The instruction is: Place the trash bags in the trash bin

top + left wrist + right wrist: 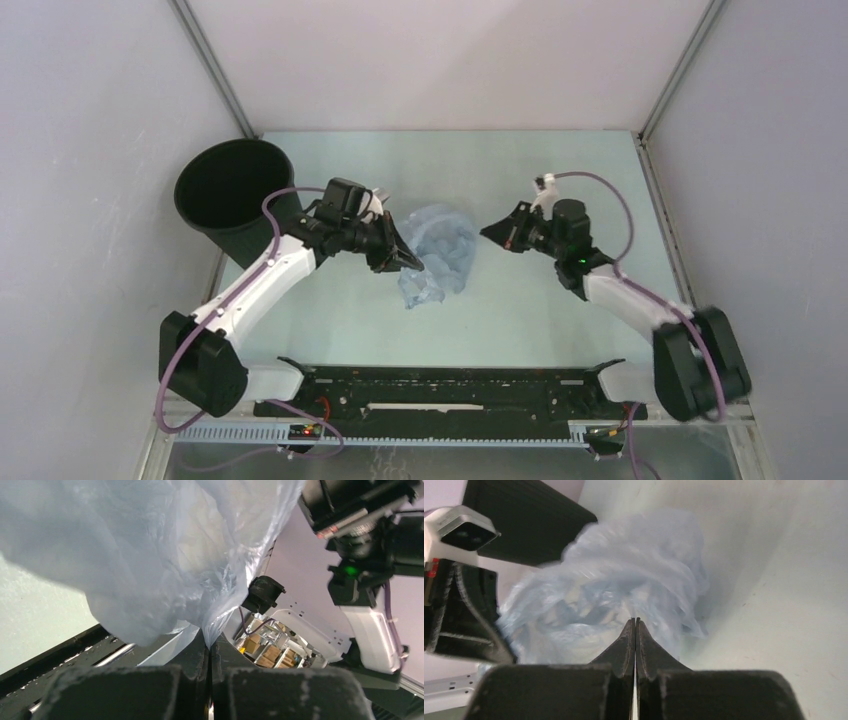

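Note:
The pale grey-blue trash bag point(440, 252) is bunched mid-table, partly lifted. My left gripper point(408, 262) is shut on its left edge; in the left wrist view the film point(150, 555) runs down into the closed jaws of the left gripper point(210, 642). The black trash bin point(232, 195) stands at the back left, behind the left arm. My right gripper point(490, 232) hovers just right of the bag, shut and empty; in the right wrist view the right gripper point(635, 621) has its tips in front of the bag point(624, 595), with nothing between them.
The left arm point(262, 285) stretches from the near left toward the bag. The right arm point(620, 295) reaches in from the near right. A black rail point(450, 385) runs along the near edge. Enclosure walls stand on three sides.

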`<state>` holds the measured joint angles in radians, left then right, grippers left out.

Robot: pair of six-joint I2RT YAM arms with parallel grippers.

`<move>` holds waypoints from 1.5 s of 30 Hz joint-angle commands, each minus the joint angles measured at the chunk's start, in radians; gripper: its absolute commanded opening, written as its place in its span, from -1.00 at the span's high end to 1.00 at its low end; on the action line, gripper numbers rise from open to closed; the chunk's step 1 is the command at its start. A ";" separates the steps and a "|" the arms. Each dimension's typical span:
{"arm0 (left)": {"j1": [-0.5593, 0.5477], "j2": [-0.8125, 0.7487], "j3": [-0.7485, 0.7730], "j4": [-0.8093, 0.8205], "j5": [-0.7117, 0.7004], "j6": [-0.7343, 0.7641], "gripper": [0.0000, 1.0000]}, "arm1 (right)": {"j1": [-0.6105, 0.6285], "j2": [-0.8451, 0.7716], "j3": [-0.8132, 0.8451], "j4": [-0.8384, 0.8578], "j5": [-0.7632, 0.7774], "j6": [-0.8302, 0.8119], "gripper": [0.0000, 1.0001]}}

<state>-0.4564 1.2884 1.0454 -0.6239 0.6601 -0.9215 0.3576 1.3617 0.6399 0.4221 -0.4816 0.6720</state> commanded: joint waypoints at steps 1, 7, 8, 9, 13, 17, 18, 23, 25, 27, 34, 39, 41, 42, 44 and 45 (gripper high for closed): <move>-0.013 0.019 0.154 -0.103 -0.035 0.103 1.00 | -0.035 -0.261 0.086 -0.385 0.058 -0.177 1.00; -0.045 0.035 0.211 -0.074 0.048 0.083 1.00 | -0.136 -0.397 0.080 -0.663 -0.111 -0.224 0.47; -0.049 0.035 0.226 -0.068 0.058 0.076 1.00 | -0.146 -0.404 0.075 -0.685 -0.142 -0.236 0.37; -0.052 0.034 0.247 -0.062 0.067 0.066 1.00 | -0.145 -0.424 0.070 -0.705 -0.147 -0.258 0.23; -0.073 0.039 0.302 -0.009 0.093 -0.010 1.00 | -0.072 -0.507 0.054 -0.792 -0.084 -0.340 -0.30; -0.110 0.055 0.349 0.046 0.110 -0.081 1.00 | -0.002 -0.558 0.029 -0.789 -0.041 -0.350 -0.46; -0.118 0.059 0.359 0.047 0.108 -0.084 1.00 | 0.011 -0.560 0.022 -0.767 -0.036 -0.346 -0.47; -0.151 0.065 0.371 0.046 0.113 -0.101 0.99 | 0.058 -0.471 0.012 -0.609 -0.009 -0.312 -0.51; -0.157 0.055 0.370 0.047 0.113 -0.104 1.00 | 0.079 -0.422 0.015 -0.553 0.005 -0.289 -0.51; -0.160 0.046 0.366 0.047 0.117 -0.107 0.99 | 0.103 -0.384 0.019 -0.510 0.004 -0.286 -0.51; -0.175 0.045 0.353 0.046 0.141 -0.093 0.99 | 0.170 -0.292 0.027 -0.504 0.291 -0.261 -0.43; -0.175 0.060 0.337 -0.038 0.130 -0.001 0.89 | 0.153 -0.308 0.057 -0.529 0.384 -0.314 -0.24; -0.177 0.064 0.323 -0.042 0.140 0.007 0.91 | 0.144 -0.311 0.058 -0.493 0.346 -0.320 -0.36; -0.177 0.064 0.322 -0.042 0.139 0.010 0.92 | 0.143 -0.300 0.058 -0.460 0.295 -0.317 -0.42; -0.177 0.064 0.326 -0.042 0.139 0.015 0.92 | 0.147 -0.258 0.055 -0.368 0.201 -0.272 -0.46; -0.177 0.065 0.329 -0.042 0.140 0.016 0.92 | 0.159 -0.232 0.053 -0.324 0.180 -0.249 -0.46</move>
<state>-0.6273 1.3544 1.3727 -0.6533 0.7643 -0.9524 0.5041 1.0786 0.6575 -0.0872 -0.2085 0.3832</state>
